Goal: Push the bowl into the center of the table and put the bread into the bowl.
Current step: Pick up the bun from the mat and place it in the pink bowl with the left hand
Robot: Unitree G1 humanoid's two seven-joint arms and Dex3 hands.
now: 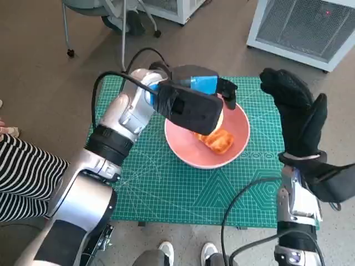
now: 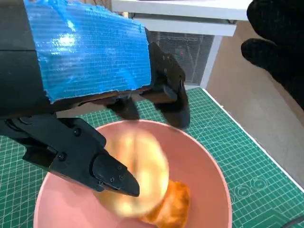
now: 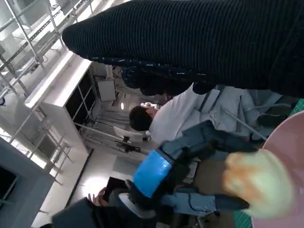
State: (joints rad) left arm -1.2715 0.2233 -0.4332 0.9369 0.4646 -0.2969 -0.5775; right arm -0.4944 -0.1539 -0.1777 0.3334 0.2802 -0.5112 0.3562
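Note:
A pink bowl (image 1: 183, 149) stands on the green cutting mat (image 1: 166, 194), a little right of the mat's middle. A golden piece of bread (image 1: 217, 139) lies inside the bowl. My left hand (image 1: 191, 102) hovers just over the bowl with its fingers apart. In the left wrist view another piece of bread (image 2: 142, 175) is blurred below the spread fingers (image 2: 168, 90), falling into the bowl (image 2: 209, 161), and I see no finger touching it. My right hand (image 1: 297, 116) is raised beside the bowl's right side, fingers spread, holding nothing. The right wrist view shows the left hand (image 3: 190, 161) above the bread (image 3: 256, 183).
A white grilled unit (image 1: 310, 27) stands beyond the table's far right corner. Chair legs on castors (image 1: 111, 22) are at the far left. A person in striped clothing (image 1: 22, 172) sits at the left; feet (image 1: 183, 252) show at the near edge. Another person (image 3: 156, 123) appears in the right wrist view.

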